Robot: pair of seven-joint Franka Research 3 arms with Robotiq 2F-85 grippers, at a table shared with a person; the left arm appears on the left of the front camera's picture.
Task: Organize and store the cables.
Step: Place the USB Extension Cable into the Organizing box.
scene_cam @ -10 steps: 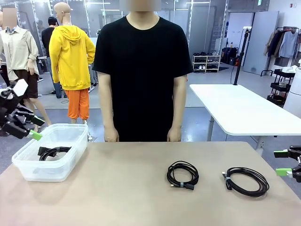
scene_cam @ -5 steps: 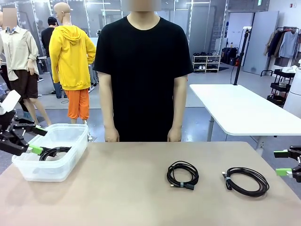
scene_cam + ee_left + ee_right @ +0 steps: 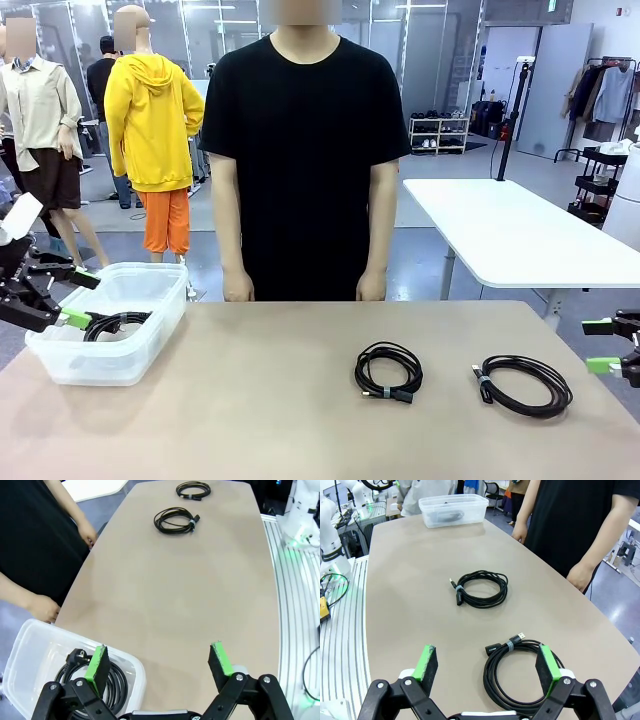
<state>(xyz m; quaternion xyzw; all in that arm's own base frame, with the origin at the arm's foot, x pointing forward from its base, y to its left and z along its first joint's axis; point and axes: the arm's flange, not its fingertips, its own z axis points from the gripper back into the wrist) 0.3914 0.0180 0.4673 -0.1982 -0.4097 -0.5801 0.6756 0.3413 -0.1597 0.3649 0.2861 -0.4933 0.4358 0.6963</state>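
— Three cables counted. Front view?
— Coil one (image 3: pixel 115 323): inside the clear bin (image 3: pixel 100 365), near the table's (image 3: pixel 260 400) left edge. Coil two (image 3: pixel 388 372): on the tabletop, right of centre. Coil three (image 3: pixel 525 385): right of coil two, apart from it. Left gripper (image 3: pixel 82 299): at the bin's left side, fingers apart, empty. Right gripper (image 3: pixel 600 345): at the right edge, fingers apart, empty. Person's hands (image 3: pixel 237 287): at the far edge.
— Left wrist view?
— Left gripper (image 3: pixel 159 647): spread wide, one pad (image 3: pixel 97 662) showing against the bin (image 3: pixel 30 630), over coil one (image 3: pixel 117 680).
— Right wrist view?
— Right gripper (image 3: pixel 486 650): spread, holding nothing, coil three (image 3: pixel 509 645) between its fingers in the picture. Coil two (image 3: pixel 461 591) lies beyond, and the bin (image 3: pixel 432 500) is farthest left.
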